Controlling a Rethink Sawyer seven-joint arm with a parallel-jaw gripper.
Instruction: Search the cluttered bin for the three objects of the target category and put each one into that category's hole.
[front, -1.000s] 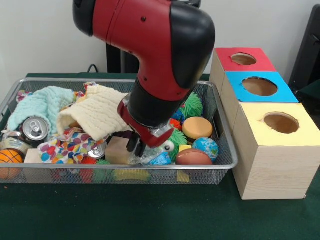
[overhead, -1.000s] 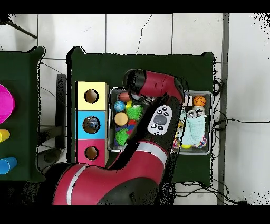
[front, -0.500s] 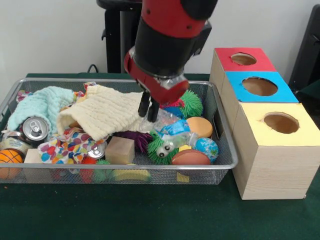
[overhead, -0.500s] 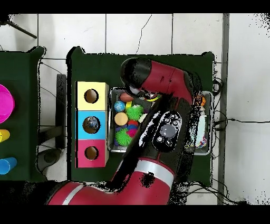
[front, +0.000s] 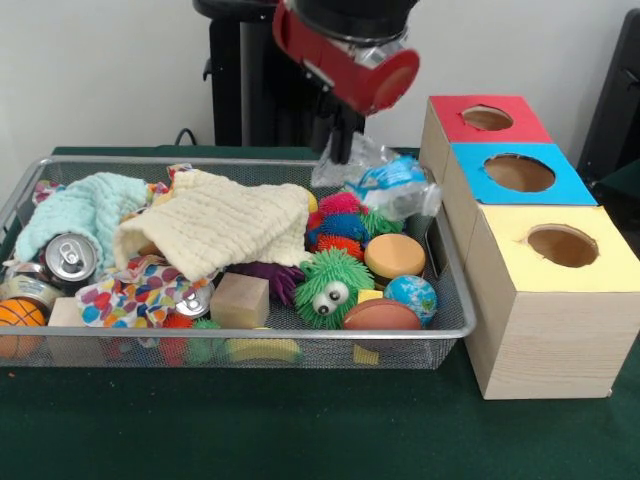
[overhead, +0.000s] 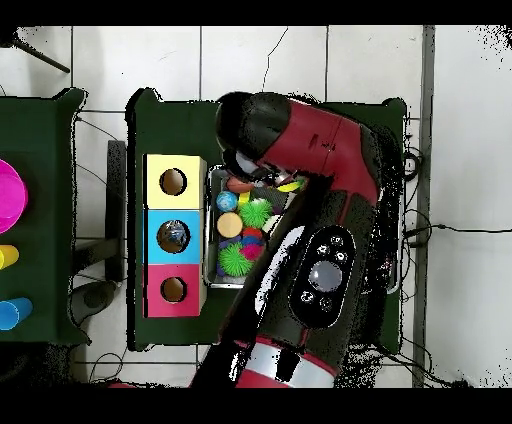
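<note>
My gripper (front: 337, 152) hangs from the red arm above the right end of the wire mesh bin (front: 250, 336). It is shut on a crinkly clear plastic bottle with blue and white print (front: 386, 182), which dangles clear of the toys, just left of the boxes. No other such bottle shows in the bin. Three wooden boxes stand to the right, with a red-topped hole (front: 487, 118), a blue-topped hole (front: 519, 172) and a yellow-topped hole (front: 562, 245). In the overhead view the arm (overhead: 315, 200) covers the gripper and most of the bin (overhead: 212, 205).
In the bin lie a cream cloth (front: 215, 225), a mint cloth (front: 75, 208), a silver can (front: 68, 257), a green furry toy (front: 330, 285), a globe ball (front: 411, 295), an orange disc (front: 394, 254) and a wooden block (front: 240, 300).
The gripper rose out of the bin with the bottle and moved right, toward the boxes. The green furry toy stayed in the bin.
</note>
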